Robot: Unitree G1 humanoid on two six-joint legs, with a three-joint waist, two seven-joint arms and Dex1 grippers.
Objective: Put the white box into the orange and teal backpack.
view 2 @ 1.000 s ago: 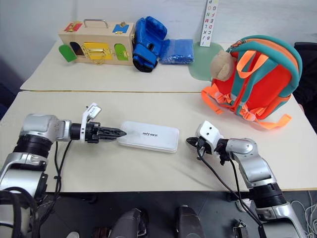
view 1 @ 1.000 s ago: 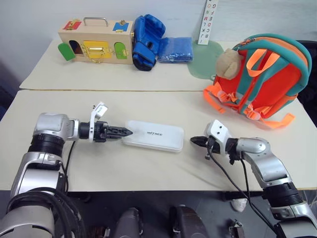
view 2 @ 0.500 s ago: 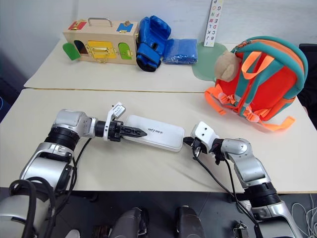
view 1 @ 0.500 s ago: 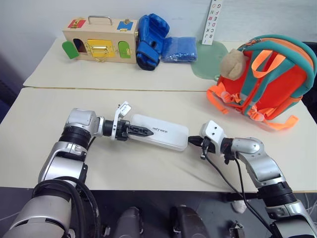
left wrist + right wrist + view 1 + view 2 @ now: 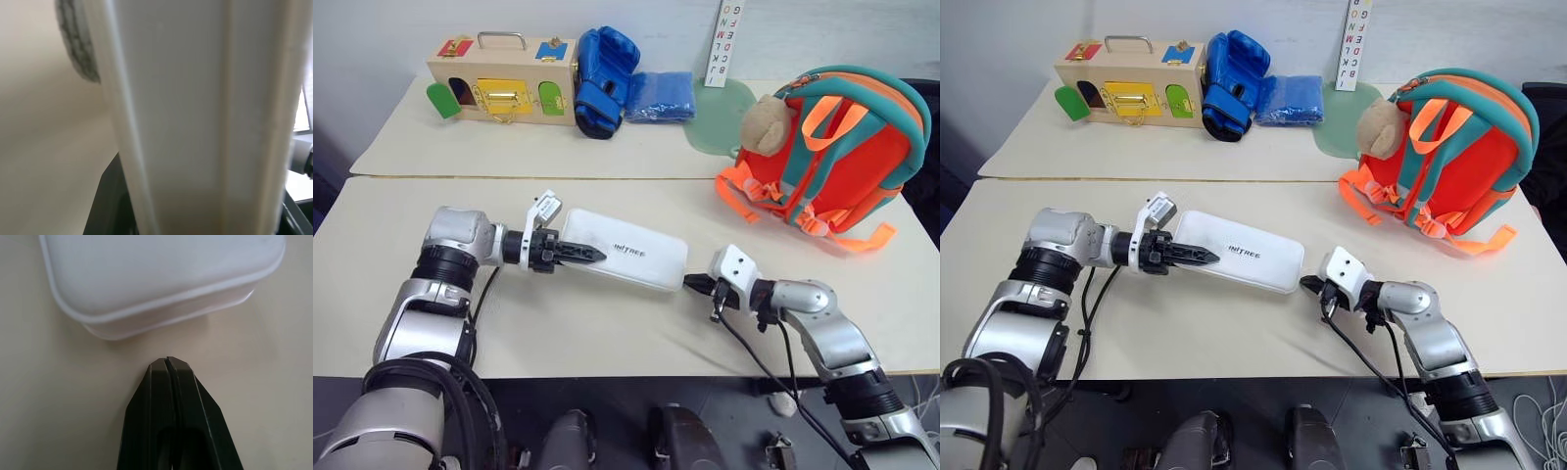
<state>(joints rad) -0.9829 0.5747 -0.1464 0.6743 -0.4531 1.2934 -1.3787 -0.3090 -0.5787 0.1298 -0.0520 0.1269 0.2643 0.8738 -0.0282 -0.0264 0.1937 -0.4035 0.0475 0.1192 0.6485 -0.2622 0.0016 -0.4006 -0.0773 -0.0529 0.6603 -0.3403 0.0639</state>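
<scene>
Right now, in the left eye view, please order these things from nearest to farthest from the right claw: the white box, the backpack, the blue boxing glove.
From the right claw:
1. White box, just beside its tip.
2. Orange and teal backpack, behind, on the right.
3. Blue boxing glove, at the far edge, left.

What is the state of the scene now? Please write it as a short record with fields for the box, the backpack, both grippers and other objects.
white box: left end raised off the near table, outside the backpack
orange and teal backpack: stands at the table's far right, a teddy bear attached
left gripper: fingers closing over the box's left end
right gripper: shut, tip just short of the box's right end, apart from it
far table: wooden latch box, blue boxing glove, blue cloth
task step: box not yet in backpack
</scene>
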